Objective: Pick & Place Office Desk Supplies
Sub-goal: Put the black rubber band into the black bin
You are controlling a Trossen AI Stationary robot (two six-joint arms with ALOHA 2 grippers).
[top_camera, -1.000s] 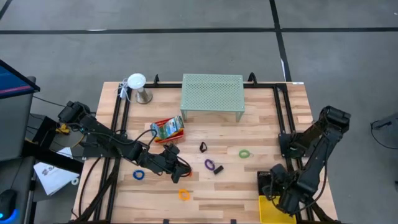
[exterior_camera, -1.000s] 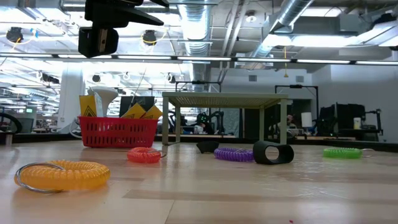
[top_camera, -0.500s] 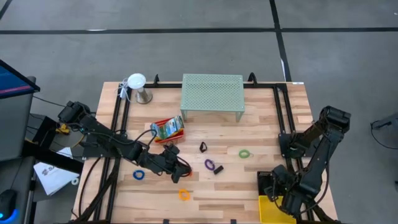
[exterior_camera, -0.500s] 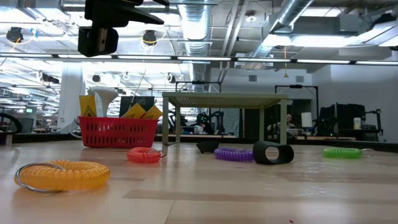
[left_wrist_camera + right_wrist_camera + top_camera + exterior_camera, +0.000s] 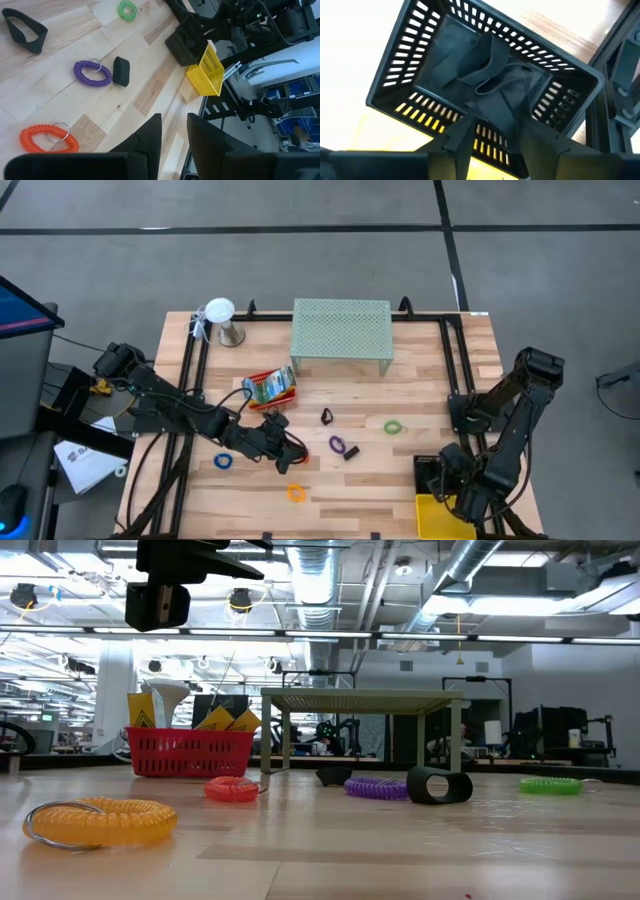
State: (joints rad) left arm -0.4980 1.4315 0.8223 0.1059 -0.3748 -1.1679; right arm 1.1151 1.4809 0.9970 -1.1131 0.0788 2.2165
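Hovering over the black tray (image 5: pixel 485 90) by the yellow tray (image 5: pixel 432 518), the right tool (image 5: pixel 490 132) is spread, a black clip (image 5: pixel 487 75) below; the left tool (image 5: pixel 172 131), fingers apart, empty; farther off, orange loop (image 5: pixel 296 492), purple loop (image 5: pixel 338 445).

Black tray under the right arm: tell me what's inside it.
The black tray holds dark clip-like pieces on its floor. How many there are cannot be told; the right gripper, jaws apart, covers part of the tray.

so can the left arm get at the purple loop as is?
Probably yes. The left pincer hangs over the red loop beside the purple loop, nothing between them. A small black clip touches the loop's far side, so it may get nudged.
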